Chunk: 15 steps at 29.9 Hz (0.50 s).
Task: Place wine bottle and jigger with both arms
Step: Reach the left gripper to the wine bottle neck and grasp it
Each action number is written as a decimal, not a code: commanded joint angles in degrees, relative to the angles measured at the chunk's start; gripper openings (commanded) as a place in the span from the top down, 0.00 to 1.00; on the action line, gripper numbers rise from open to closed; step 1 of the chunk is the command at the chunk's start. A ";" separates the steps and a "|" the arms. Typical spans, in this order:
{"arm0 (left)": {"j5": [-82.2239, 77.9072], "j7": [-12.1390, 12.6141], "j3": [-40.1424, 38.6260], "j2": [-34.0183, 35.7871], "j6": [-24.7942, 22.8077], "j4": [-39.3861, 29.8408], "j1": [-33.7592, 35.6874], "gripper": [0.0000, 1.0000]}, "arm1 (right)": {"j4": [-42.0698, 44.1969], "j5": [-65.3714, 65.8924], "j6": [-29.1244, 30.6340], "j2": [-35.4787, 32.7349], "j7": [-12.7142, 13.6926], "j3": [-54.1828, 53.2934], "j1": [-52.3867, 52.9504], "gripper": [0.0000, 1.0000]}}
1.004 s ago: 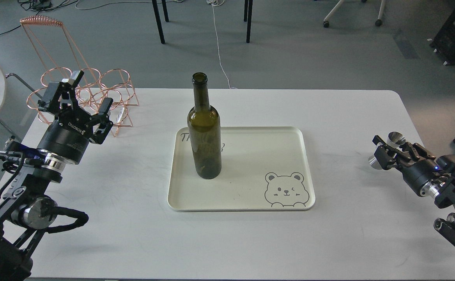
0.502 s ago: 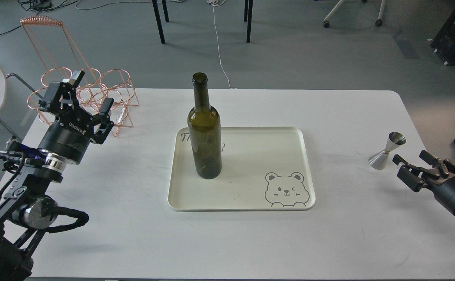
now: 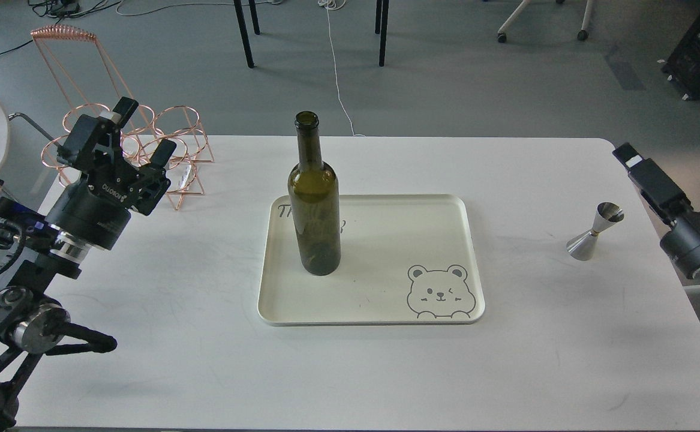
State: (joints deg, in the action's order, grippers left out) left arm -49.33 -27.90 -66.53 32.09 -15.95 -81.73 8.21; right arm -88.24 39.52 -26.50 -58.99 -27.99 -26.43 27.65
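The wine bottle (image 3: 314,204), dark olive-green, stands upright on the left part of a cream tray (image 3: 385,306) in the middle of the white table. The jigger (image 3: 594,231), small and steel, stands upright on the table right of the tray. My left gripper (image 3: 141,131) is open and empty at the table's back left, well away from the bottle. My right gripper (image 3: 633,158) is raised just right of the jigger and apart from it. It is seen edge-on, so its fingers cannot be told apart.
A copper wire rack (image 3: 183,139) stands at the back left corner, right behind my left gripper. A bear drawing (image 3: 441,292) marks the tray's front right corner. Chair and table legs stand on the floor beyond the table.
My right gripper was around the jigger, let it go standing on the table, drew back to the right, then rose and turned. My left arm shifted slightly left and back.
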 commanded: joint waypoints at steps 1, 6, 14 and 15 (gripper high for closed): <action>-8.22 -0.10 0.00 3.94 0.13 -4.74 0.14 0.02 | 0.62 -15.31 4.87 5.19 -0.01 -0.55 5.56 0.06; -24.64 -0.10 -0.18 10.44 0.13 -11.42 1.55 0.02 | 5.09 -29.49 9.01 11.17 -0.01 -1.26 7.42 0.05; -59.64 -0.10 0.26 16.52 0.04 -13.80 8.84 0.02 | 11.96 -30.21 9.10 18.21 -0.01 -0.47 5.75 0.04; -61.14 -0.10 1.22 16.52 0.04 -13.89 10.06 0.02 | 11.96 -30.21 9.01 18.30 -0.01 -0.55 5.66 0.04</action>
State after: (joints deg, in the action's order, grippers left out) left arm -103.18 -28.03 -66.53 48.06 -15.81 -95.29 15.44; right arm -76.67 9.34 -17.33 -41.15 -27.99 -26.92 33.86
